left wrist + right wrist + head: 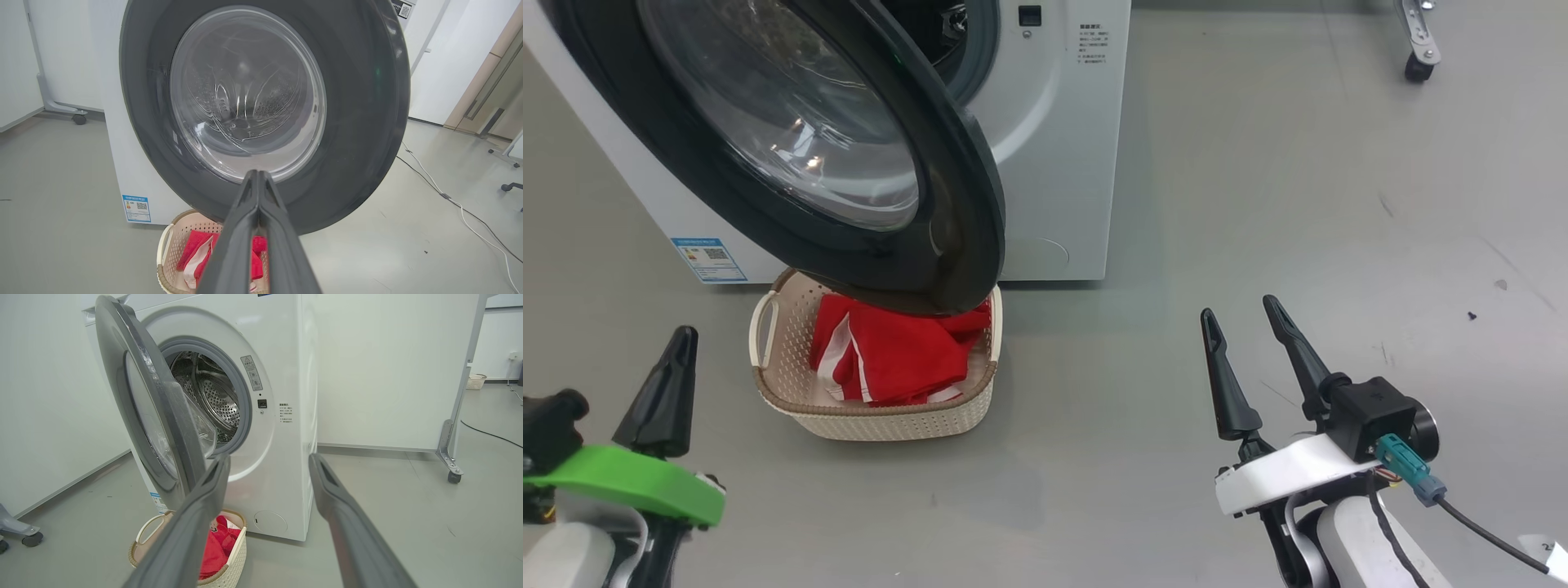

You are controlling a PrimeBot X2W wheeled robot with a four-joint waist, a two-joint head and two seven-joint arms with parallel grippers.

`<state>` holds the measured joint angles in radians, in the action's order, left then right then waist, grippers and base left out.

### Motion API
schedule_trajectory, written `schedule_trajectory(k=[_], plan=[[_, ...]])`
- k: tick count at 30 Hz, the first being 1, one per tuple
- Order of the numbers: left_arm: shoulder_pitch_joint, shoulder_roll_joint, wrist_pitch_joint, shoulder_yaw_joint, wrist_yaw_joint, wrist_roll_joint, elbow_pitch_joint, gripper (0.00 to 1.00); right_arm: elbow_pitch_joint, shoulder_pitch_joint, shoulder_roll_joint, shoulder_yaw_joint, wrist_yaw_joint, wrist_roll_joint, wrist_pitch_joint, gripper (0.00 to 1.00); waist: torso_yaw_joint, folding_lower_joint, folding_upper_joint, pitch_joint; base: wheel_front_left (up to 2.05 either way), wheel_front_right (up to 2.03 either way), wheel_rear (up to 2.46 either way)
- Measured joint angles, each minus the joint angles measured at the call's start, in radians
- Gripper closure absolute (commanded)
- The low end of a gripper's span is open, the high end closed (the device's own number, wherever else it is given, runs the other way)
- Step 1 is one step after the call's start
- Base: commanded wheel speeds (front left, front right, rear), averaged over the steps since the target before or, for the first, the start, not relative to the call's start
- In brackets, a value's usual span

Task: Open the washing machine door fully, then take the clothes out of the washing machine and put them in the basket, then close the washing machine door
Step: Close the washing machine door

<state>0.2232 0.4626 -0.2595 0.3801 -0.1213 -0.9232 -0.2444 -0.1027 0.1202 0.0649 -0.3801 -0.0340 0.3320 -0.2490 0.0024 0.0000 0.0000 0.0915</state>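
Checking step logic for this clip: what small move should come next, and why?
Probably ease the shut left gripper forward against the door to swing it closed. The clothes already lie in the basket, what shows of the drum looks empty, and the door stands ajar just ahead of that gripper.

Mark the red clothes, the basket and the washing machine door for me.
the clothes (pixel 898 351), head view, middle of the red fabric.
the basket (pixel 882 422), head view, cream front wall.
the washing machine door (pixel 956 212), head view, right side of black rim.
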Motion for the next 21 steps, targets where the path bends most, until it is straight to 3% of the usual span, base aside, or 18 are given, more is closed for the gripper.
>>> schedule_trajectory(k=[3,4,5,6,7,21], plan=[[-0.036,-0.003,0.0,-0.006,0.0,0.026,0.0,1.0,-0.002,-0.001,0.0,0.002,0.007,0.0,0.0,0.0,0.013,0.0,0.0,-0.009,0.0,0.0,0.0],[-0.048,-0.006,0.0,-0.01,0.0,0.028,0.0,0.9,-0.003,-0.002,-0.001,0.003,0.007,0.0,0.0,0.0,0.015,0.0,0.0,-0.012,0.0,0.0,0.0],[-0.058,-0.007,0.0,-0.014,0.0,0.036,0.001,0.67,-0.003,-0.003,-0.001,0.005,0.009,0.0,0.0,0.0,0.018,0.0,0.0,-0.016,0.0,0.0,0.0],[-0.065,-0.007,0.0,-0.017,0.001,0.052,0.003,0.29,-0.003,-0.007,-0.001,0.007,0.011,0.0,0.0,0.0,0.021,0.0,0.0,-0.019,0.0,0.0,0.0],[-0.072,-0.007,0.0,-0.021,0.002,0.068,0.006,0.0,-0.003,-0.01,-0.001,0.01,0.014,0.0,0.0,0.0,0.024,0.0,0.0,-0.022,0.0,0.0,0.0],[-0.132,-0.069,0.003,-0.122,0.012,0.165,0.096,0.0,-0.004,-0.021,-0.003,0.013,0.027,-0.005,0.0,0.0,0.037,0.0,0.0,-0.027,0.0,0.0,0.0]])
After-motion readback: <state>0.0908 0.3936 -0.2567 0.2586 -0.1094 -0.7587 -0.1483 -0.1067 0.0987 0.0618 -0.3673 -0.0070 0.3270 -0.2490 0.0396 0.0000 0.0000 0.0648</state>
